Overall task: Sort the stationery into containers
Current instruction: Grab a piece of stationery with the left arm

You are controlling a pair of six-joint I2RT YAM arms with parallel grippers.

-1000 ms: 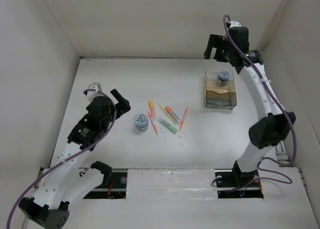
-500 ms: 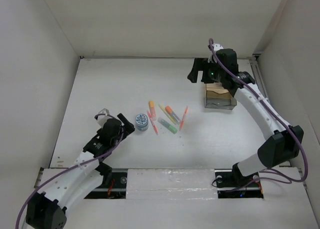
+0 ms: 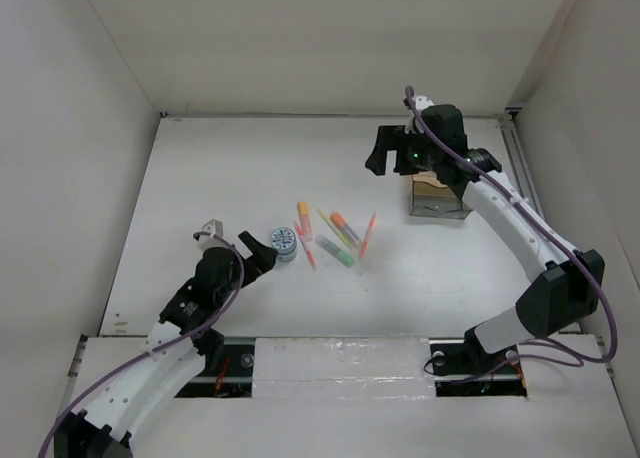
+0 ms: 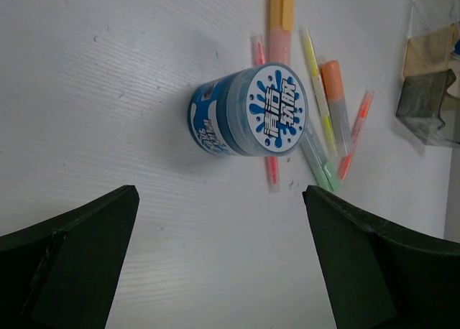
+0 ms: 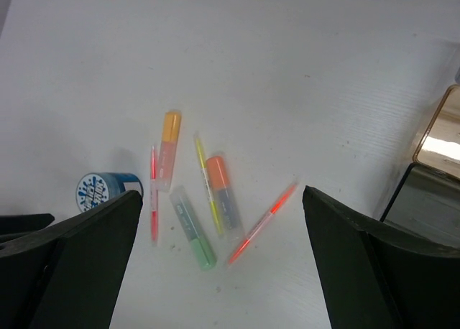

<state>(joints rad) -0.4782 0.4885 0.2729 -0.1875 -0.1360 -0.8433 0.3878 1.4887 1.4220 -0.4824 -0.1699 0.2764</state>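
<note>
On the white table (image 3: 220,168), the blue-and-white tub (image 3: 284,243) stood upright, with the pens and markers (image 3: 335,236) scattered just at its 3 o'clock. The left gripper (image 3: 258,252) sat low at the tub's 8 o'clock, its jaws spread wide and empty (its wrist view showed the tub ahead of the gap, untouched). The clear organizer (image 3: 440,196) rested well apart, toward 2 o'clock from the pens. The right gripper (image 3: 381,148) hovered at the organizer's 10 o'clock, jaws parted, holding nothing.
</note>
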